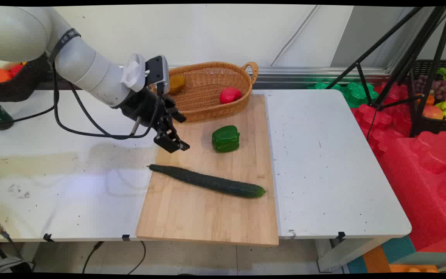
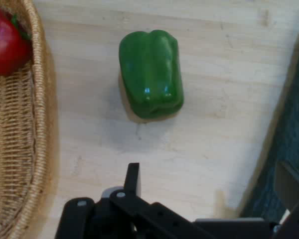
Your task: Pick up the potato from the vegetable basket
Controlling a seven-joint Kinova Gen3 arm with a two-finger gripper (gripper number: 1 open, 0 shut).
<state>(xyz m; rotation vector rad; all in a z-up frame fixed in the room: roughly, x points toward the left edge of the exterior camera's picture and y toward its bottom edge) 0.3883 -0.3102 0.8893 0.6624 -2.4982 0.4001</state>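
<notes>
Gripper (image 1: 172, 133) hangs empty over the cutting board (image 1: 207, 217), fingers spread apart, nearest the green bell pepper (image 1: 226, 138). Cucumber (image 1: 207, 181) cut off at hand view's right edge. Wicker basket (image 1: 207, 83) holds a red fruit (image 1: 230, 95); brownish item (image 1: 177, 83) partly hidden by wrist. No readable writing.

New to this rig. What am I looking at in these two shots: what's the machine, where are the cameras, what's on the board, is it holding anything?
It is a white robot arm with a black two-finger gripper. The main view looks down from a fixed camera over the white table. The hand view comes from a camera on the hand, looking past the fingers.

On the wooden cutting board lie a green bell pepper and a long cucumber. Behind sits a wicker basket holding a red fruit. The gripper is open, above the board and holds nothing.
</notes>
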